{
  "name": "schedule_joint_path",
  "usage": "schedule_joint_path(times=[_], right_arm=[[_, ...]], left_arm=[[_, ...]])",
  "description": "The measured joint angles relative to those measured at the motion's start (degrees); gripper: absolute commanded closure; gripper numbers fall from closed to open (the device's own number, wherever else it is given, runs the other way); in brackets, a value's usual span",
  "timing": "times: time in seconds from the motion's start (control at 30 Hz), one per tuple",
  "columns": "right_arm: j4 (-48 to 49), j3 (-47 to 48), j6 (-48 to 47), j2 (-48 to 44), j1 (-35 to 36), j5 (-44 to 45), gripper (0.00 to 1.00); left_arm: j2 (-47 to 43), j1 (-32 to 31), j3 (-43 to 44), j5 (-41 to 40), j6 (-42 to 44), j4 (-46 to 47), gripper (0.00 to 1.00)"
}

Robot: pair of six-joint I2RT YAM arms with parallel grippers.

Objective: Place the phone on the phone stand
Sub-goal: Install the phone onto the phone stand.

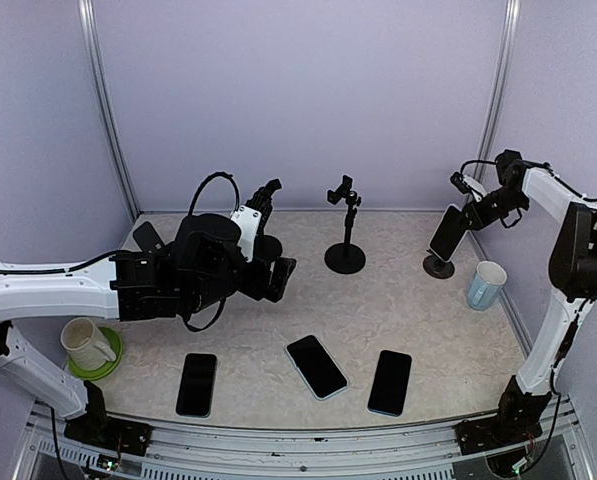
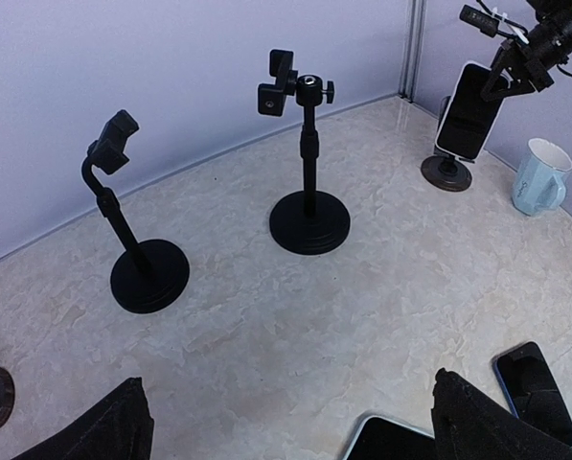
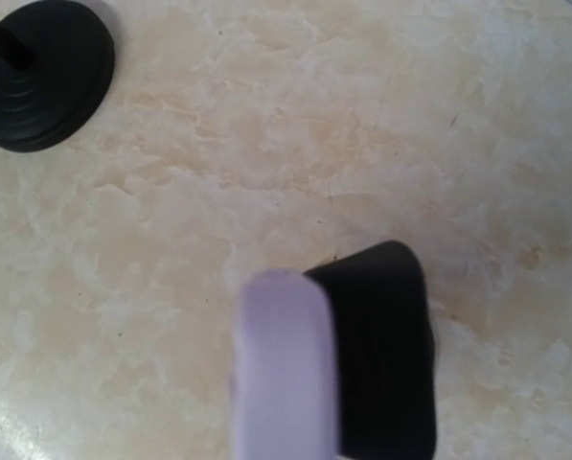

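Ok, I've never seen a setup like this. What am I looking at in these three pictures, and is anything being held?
A left arm and a right arm are bolted at the near edge of a table, each ending in a two-finger gripper. The wide picture comes from a fixed camera above and behind them; the other two come from a camera on each wrist. Lying flat near the front are three phones; there is a cup on a green saucer at left and a mug at right. Of four phone stands, the two in the middle are empty. The right stand carries a phone, with the right gripper at its top edge, holding it. The left gripper is open and holds nothing.
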Motion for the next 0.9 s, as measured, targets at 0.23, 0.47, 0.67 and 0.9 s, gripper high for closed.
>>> schedule_joint_path(times=[0.23,0.47,0.67,0.9], right_arm=[[-0.57,1.11,0.42,0.92,-0.15,-0.5,0.97],[-0.72,1.31,0.46,1.09,-0.26,-0.72,0.95],[-0.79,1.33,0.46,1.09,-0.28,-0.7,0.95],[-0.79,1.33,0.46,1.09,-0.28,-0.68,0.93]], left_arm=[[0.11,0.02,0.0,0.59,0.0,0.02,0.01],[0.11,0.13,0.0,0.83,0.0,0.02,0.01],[0.11,0.13,0.0,0.83,-0.02,0.02,0.01],[0.11,0.13,0.0,0.83,-0.02,0.02,0.01]])
